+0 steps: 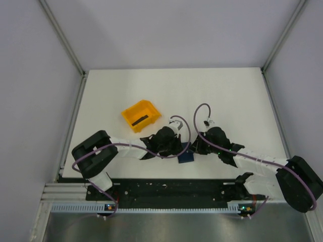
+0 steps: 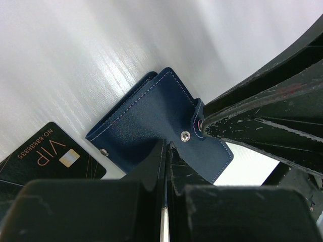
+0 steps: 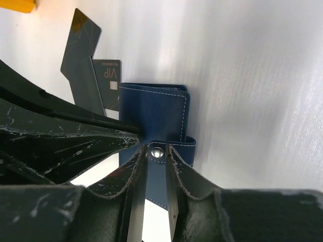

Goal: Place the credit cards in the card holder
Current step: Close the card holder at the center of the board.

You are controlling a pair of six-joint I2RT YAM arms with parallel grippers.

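Observation:
The card holder (image 2: 151, 113) is a navy wallet lying folded shut on the white table, also seen from above (image 1: 186, 158). My left gripper (image 2: 167, 147) is shut, with its tips down on the wallet's near face. My right gripper (image 3: 156, 148) is part open at the wallet's snap strap (image 3: 157, 151), one finger on each side of it. Its fingers (image 2: 242, 108) enter the left wrist view from the right. Three black credit cards lie just beyond the wallet: one marked VIP (image 3: 108, 80), also in the left wrist view (image 2: 50, 156), and two beside it (image 3: 81, 53).
An orange plastic bin (image 1: 132, 112) stands behind and left of the grippers, with a dark flat strip (image 1: 140, 120) in it. Its corner (image 3: 15, 4) shows in the right wrist view. Both arms meet over the wallet near the table's front edge.

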